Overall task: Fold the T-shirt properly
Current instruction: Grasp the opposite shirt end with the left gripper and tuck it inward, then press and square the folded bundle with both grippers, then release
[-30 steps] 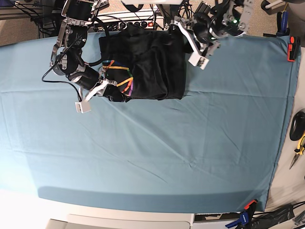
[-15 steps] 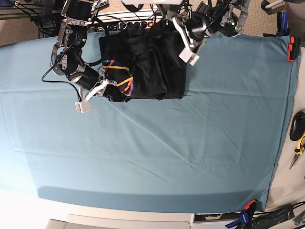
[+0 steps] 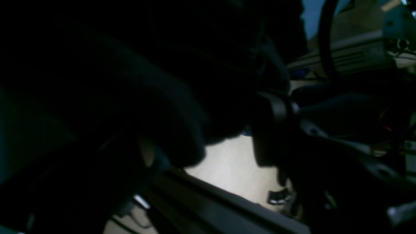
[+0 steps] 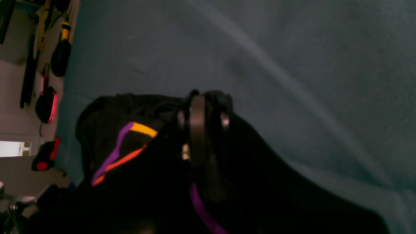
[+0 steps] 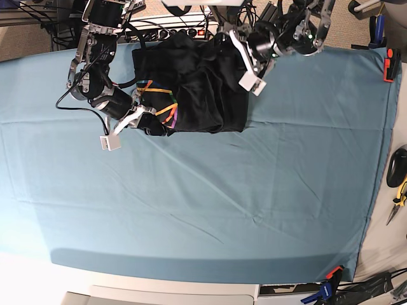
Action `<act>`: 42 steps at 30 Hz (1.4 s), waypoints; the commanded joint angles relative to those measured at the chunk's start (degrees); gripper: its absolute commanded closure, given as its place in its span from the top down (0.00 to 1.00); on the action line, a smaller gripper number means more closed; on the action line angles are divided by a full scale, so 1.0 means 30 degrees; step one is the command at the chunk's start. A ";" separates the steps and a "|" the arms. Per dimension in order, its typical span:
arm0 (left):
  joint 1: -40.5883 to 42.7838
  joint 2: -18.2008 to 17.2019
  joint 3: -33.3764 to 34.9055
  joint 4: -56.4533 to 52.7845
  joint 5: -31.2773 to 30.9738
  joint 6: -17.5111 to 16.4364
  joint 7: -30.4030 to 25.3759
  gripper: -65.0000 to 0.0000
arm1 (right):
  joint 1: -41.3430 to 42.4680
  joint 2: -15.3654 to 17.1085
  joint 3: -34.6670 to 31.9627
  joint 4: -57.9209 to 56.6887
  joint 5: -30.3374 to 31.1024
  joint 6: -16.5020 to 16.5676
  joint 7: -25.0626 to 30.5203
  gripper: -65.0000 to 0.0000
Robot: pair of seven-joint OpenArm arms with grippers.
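Garment: my black cotton T-shirt [image 5: 191,89], bunched upper centre on teal cloth [image 5: 203,203].
Right claw [image 4: 203,113]: clenched on T-shirt's corner, anchoring it.
Left claw [image 5: 245,54]: over the far edge; grip I cannot tell.

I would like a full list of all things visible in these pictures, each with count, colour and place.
T-shirt: one, black with a rainbow line logo, bunched at the far edge of the cloth.
Table cloth: one, teal, covers the table.
Clamps: two seen, red-orange at the far right corner, blue-orange at the near right edge.
Pliers: one, yellow handles, right of the cloth.
Right end effector: one, shut on the T-shirt's edge near the logo.
Left end effector: one, white fingers apart, at the T-shirt's far right corner.
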 commanded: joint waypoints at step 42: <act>-0.4932 -0.2346 0.0605 -0.2943 0.2084 0.0619 -0.0845 0.00 | -0.4226 -0.1413 0.3468 0.5748 -0.0160 0.0692 -0.0066 0.00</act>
